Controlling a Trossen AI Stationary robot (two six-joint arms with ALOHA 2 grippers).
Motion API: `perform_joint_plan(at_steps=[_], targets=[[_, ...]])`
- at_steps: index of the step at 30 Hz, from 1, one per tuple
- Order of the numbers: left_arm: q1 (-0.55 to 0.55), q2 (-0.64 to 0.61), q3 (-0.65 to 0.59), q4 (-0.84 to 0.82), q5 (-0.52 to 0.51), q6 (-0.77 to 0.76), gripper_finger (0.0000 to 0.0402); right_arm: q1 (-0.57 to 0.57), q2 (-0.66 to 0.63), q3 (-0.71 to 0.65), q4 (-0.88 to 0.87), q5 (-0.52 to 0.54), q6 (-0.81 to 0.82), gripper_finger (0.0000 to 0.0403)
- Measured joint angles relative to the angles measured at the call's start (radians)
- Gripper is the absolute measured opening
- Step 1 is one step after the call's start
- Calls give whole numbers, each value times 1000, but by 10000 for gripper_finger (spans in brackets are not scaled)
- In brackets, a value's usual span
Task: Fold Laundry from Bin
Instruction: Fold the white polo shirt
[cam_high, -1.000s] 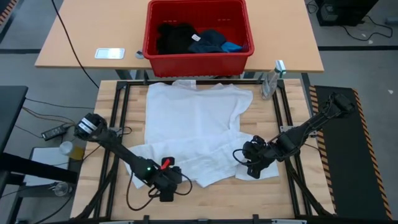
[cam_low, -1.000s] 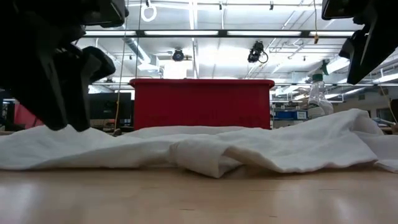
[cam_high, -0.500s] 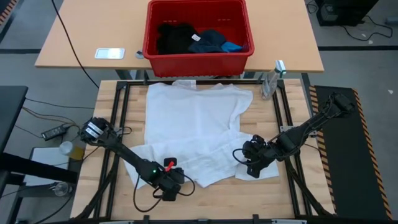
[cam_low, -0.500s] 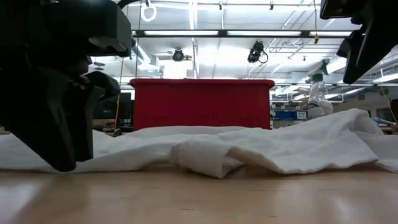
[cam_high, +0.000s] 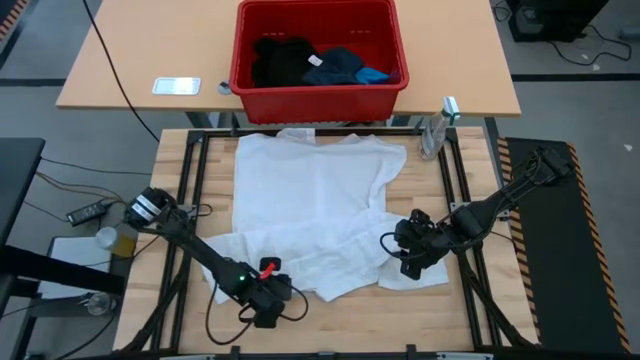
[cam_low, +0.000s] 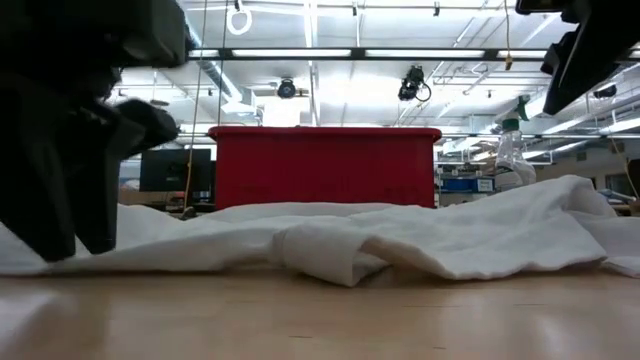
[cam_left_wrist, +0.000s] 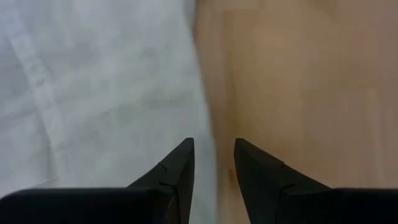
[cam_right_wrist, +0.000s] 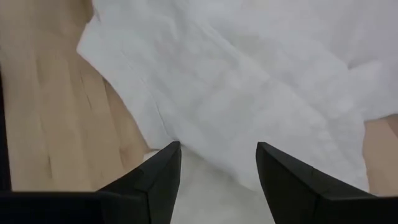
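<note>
The large white garment (cam_high: 310, 190) lies spread and rumpled on the wooden table, its near part bunched into folds (cam_low: 340, 255). The red bin (cam_high: 318, 97) stands on the far table and holds a black (cam_high: 280, 58), a dark navy (cam_high: 335, 65) and a small blue garment (cam_high: 375, 74). My left gripper (cam_high: 262, 305) is open and low at the white garment's near left edge (cam_left_wrist: 202, 93), one finger over cloth and one over wood. My right gripper (cam_high: 400, 262) hangs open above the garment's near right part (cam_right_wrist: 249, 93). My left gripper points steeply down with its fingertips (cam_left_wrist: 180, 158) at the white garment's near left edge. Whether they touch the cloth, I cannot tell.
A clear bottle (cam_high: 435, 135) stands at the table's far right corner. A small flat device (cam_high: 177, 86) lies on the far table left of the bin. Bare wood (cam_high: 350, 320) runs along the near edge.
My left gripper has sunk a little toward the white garment's near left edge. The garment lies as before.
</note>
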Motion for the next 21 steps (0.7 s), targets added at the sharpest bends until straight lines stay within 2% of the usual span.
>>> perform_joint_plan(at_steps=[7, 9, 12, 15, 18, 21], targets=[[16, 34, 2, 0, 4, 35, 110, 0, 0, 0, 2, -3, 0, 215], [15, 35, 3, -5, 7, 47, 84, 0, 0, 0, -23, -8, 0, 214], [14, 10, 1, -49, 23, 43, 17, 0, -12, 0, -96, -32, 0, 210], [10, -38, -3, -114, 29, 22, 5, 0, -19, -2, -160, -38, -19, 204], [-4, -107, -2, -164, 34, 14, 2, 0, -18, -45, -108, -37, -76, 201], [-21, -170, -2, -180, 35, 6, 2, 0, -16, -101, 47, -61, -143, 203]])
